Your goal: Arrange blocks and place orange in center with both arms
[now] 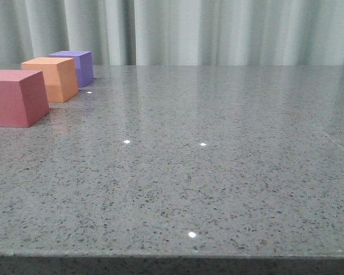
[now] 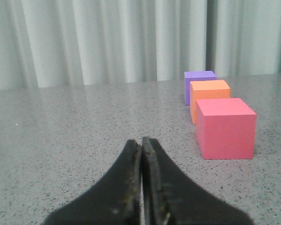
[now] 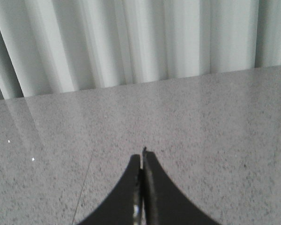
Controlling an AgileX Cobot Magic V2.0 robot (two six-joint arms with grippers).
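Note:
Three cubes stand in a row at the far left of the table in the front view: a dull red block [image 1: 14,96] nearest, the orange block [image 1: 51,78] behind it, a purple block [image 1: 76,66] farthest back. In the left wrist view the same row shows: red [image 2: 225,128], orange [image 2: 209,93], purple [image 2: 198,80]. My left gripper [image 2: 142,141] is shut and empty, short of the red block and off to one side of it. My right gripper [image 3: 143,156] is shut with nothing in it, over bare stone. Neither gripper appears in the front view.
The grey speckled stone tabletop [image 1: 206,160] stretches wide to the right of the blocks, with its front edge [image 1: 172,255] near the camera. Pale curtains [image 1: 218,28] hang behind the table. A thin seam line [image 3: 86,178] runs across the stone by the right gripper.

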